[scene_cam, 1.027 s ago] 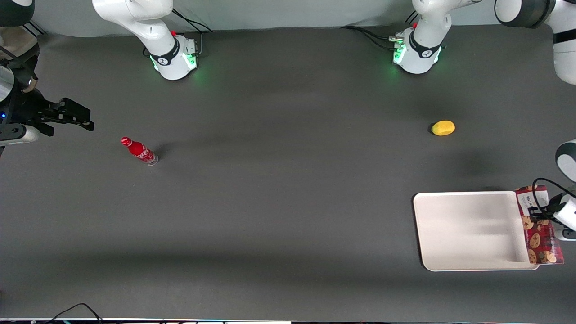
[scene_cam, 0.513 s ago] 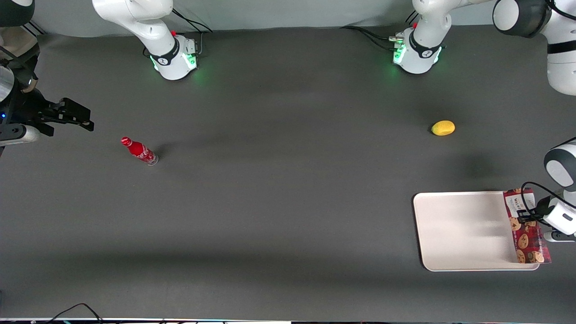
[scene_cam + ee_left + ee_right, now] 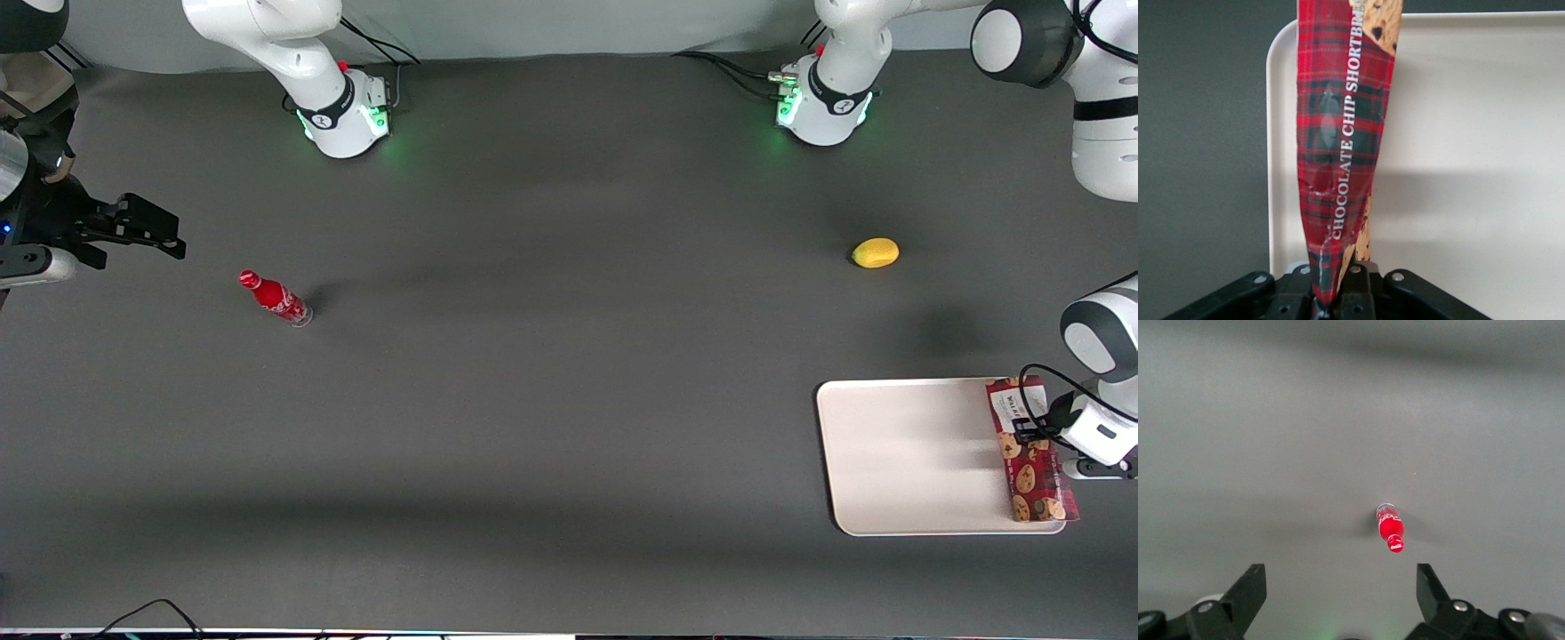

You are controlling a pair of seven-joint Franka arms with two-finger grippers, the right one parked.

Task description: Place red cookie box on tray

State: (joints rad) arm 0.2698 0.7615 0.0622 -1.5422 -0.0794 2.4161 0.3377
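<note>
"CHOCOLATE CHIP SHORTBRE…" runs along the red cookie box (image 3: 1345, 133) (tartan print), clenched between the gripper (image 3: 1029, 433) jaws, hanging over the tray (image 3: 907, 453) edge at three o'clock

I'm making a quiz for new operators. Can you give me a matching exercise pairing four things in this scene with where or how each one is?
Things:
1. long dark-red cookie box
2. cream-white rectangular tray
3. small red bottle
4. yellow lemon-shaped fruit

States:
A. toward the parked arm's end of the table
B. gripped by the left gripper, fingers shut on it, over the tray's edge
C. farther from the front camera than the tray
D. lies flat under the held box

Pairs: 1-B, 2-D, 3-A, 4-C
</note>
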